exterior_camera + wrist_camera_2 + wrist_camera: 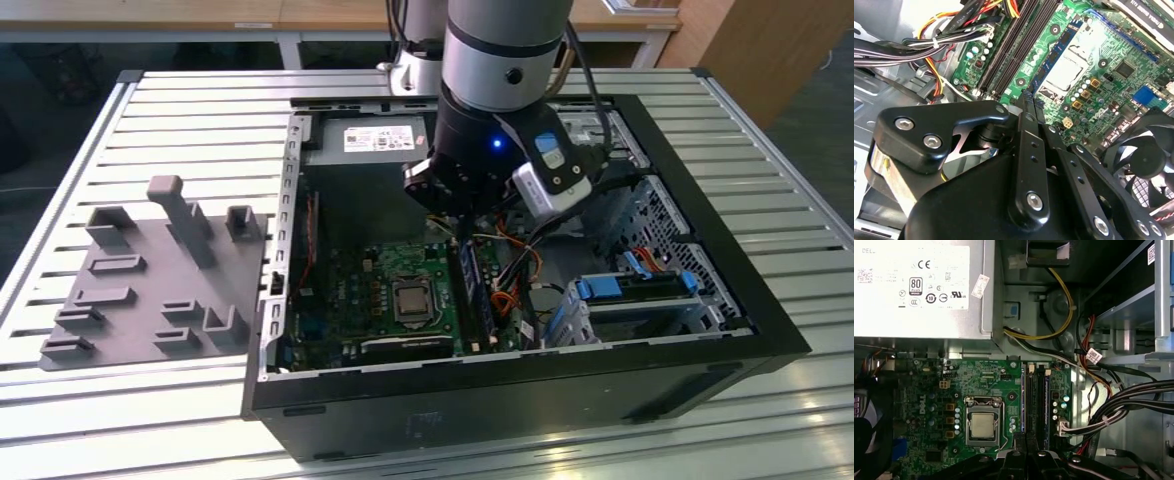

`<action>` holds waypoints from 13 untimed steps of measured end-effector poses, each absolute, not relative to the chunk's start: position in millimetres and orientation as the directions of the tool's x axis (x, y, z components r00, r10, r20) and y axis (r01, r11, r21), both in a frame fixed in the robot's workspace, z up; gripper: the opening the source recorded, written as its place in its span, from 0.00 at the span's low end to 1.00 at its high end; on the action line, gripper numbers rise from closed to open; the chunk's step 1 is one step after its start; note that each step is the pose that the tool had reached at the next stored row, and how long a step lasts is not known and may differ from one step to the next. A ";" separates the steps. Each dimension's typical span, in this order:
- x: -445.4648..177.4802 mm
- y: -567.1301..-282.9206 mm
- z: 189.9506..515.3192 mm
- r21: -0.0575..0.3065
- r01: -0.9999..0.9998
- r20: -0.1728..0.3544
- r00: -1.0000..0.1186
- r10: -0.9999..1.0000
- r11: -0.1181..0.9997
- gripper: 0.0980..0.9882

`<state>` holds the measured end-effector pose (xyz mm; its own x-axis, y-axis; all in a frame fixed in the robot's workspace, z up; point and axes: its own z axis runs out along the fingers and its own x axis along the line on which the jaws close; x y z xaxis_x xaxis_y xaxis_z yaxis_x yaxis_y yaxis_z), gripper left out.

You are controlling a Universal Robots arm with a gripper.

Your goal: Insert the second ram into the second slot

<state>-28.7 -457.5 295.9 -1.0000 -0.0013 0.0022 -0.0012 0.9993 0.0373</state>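
- A Universal Robots arm reaches down into an open computer case lying on its side on a slatted metal table, as seen in the exterior view.
- The gripper hangs low over the green motherboard, in line with the memory slots. Its two black fingers are drawn together to a hairline slit and grip one end of the second ram.
- The second ram, a thin blue stick with dark chips, is held on edge above the slots. It runs lengthwise toward the silver power supply.
- In both wrist views the fingertips line up with that stick and cover one end of it.
- Black slots run alongside the stick on the side away from the socket.
- Bundled black, yellow and red cables crowd the case beyond the slots. A black fan sits on the socket's other side.
- On the exterior view's left, a grey moulded holder with upright posts lies on the table beside the case. Blue drive-bay clips sit inside the case toward the exterior view's right.
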 end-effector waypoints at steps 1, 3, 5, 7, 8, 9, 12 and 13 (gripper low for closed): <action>-28.6 -458.0 295.5 0.037 -0.001 0.003 -1.000 -0.001 0.999 0.02; -28.6 -458.3 294.3 0.038 -0.001 0.003 -1.000 -0.001 0.999 0.02; -28.7 -458.3 293.1 0.038 -0.001 0.003 -1.000 -0.001 0.999 0.02; -28.7 -458.4 291.7 0.038 -0.001 0.003 -1.000 -0.001 0.999 0.02; -28.7 -458.4 291.5 0.038 -0.001 0.003 -1.000 -0.001 0.999 0.02; -28.7 -458.4 290.9 0.038 -0.001 0.003 -1.000 -0.001 0.999 0.02; -28.7 -458.4 290.2 0.037 -0.001 0.003 -1.000 -0.001 0.999 0.02; -28.6 -458.4 289.7 0.037 -0.001 0.003 -1.000 -0.001 0.999 0.02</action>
